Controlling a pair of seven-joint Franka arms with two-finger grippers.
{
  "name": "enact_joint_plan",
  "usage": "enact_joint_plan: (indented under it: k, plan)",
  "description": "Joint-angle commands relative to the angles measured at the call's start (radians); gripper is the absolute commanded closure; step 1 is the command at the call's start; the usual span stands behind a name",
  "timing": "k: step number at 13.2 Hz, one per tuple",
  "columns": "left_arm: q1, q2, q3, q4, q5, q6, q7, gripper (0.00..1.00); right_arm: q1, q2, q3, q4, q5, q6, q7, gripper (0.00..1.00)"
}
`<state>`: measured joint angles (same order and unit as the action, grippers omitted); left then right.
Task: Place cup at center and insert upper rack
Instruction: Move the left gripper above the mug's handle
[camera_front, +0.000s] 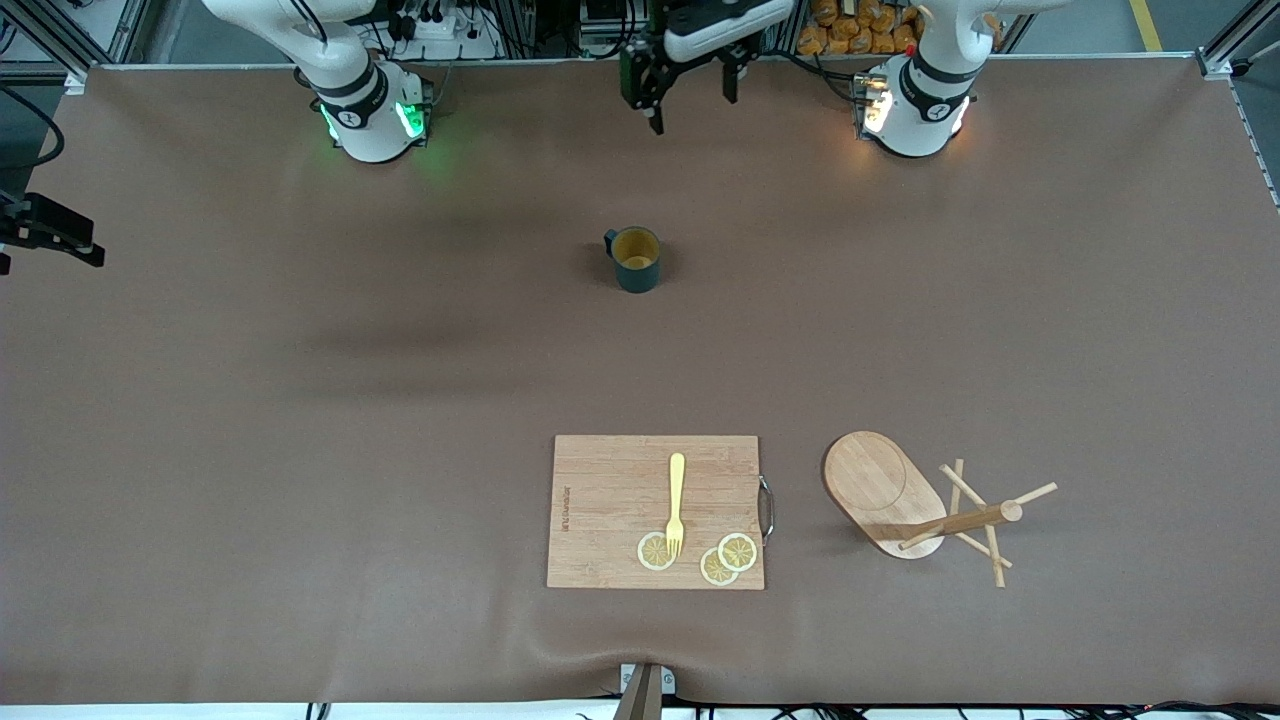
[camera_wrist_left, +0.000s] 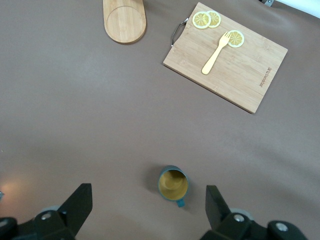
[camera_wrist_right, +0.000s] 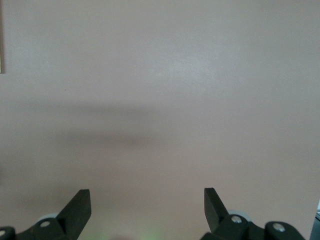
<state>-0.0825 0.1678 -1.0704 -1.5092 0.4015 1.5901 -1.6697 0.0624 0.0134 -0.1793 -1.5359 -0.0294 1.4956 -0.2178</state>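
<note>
Cup (camera_front: 636, 260): dark teal mug with tan-yellow inside, upright on the brown table (camera_front: 300, 450), midway between the two arm bases and well apart from everything else; its handle shows in both the front view and the left wrist view (camera_wrist_left: 173, 184). Upper rack (camera_front: 905, 500): light wooden mug tree standing upright near the front camera, toward the left arm's end of the table, oval base flat on the cloth, post and thin pegs standing up above it; the left wrist view catches only its oval base (camera_wrist_left: 124, 21), the pegs being cut off. Cutting board (camera_front: 656, 511): bamboo, with a metal handle, beside the rack and nearer the table's middle, carrying a yellow fork (camera_front: 676, 503) and three lemon slices (camera_front: 728, 558); seen in the front and left wrist views. Left gripper (camera_wrist_left: 148, 205): empty, fingers spread wide, hanging above the table over the cup; in the front view it shows at the top edge (camera_front: 690, 95). Right gripper (camera_wrist_right: 147, 207): empty, fingers spread wide, over bare tablecloth; in the front view it shows at the left edge.
</note>
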Motion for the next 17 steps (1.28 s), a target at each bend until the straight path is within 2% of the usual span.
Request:
enact_joint_plan:
  k: [1,3,4,6,9,11,17]
  plan:
    - [-0.159,0.165,0.007,0.053,0.172,0.004,-0.195,0.00,-0.009,-0.015,0.015,-0.007,0.046,-0.008,0.029,0.00]
    - [-0.271,0.226,0.059,0.055,0.262,0.002,-0.290,0.00,-0.009,-0.015,0.015,-0.009,0.075,-0.009,0.029,0.00]
    - [-0.351,0.245,0.122,0.055,0.284,0.002,-0.329,0.00,-0.009,-0.012,0.015,-0.012,0.075,-0.009,0.028,0.00]
    - [-0.565,0.286,0.315,0.061,0.316,0.002,-0.434,0.00,-0.009,-0.010,0.015,-0.017,0.077,-0.011,0.028,0.00]
    - [-0.857,0.367,0.589,0.121,0.316,-0.008,-0.491,0.00,-0.006,-0.009,0.015,-0.018,0.077,-0.024,0.028,0.00]
    - [-0.986,0.404,0.711,0.124,0.309,-0.010,-0.541,0.00,-0.004,-0.007,0.015,-0.018,0.077,-0.024,0.029,0.00]
    - [-1.091,0.492,0.744,0.121,0.327,-0.038,-0.640,0.00,0.005,-0.003,0.015,-0.020,0.077,-0.037,0.026,0.00]
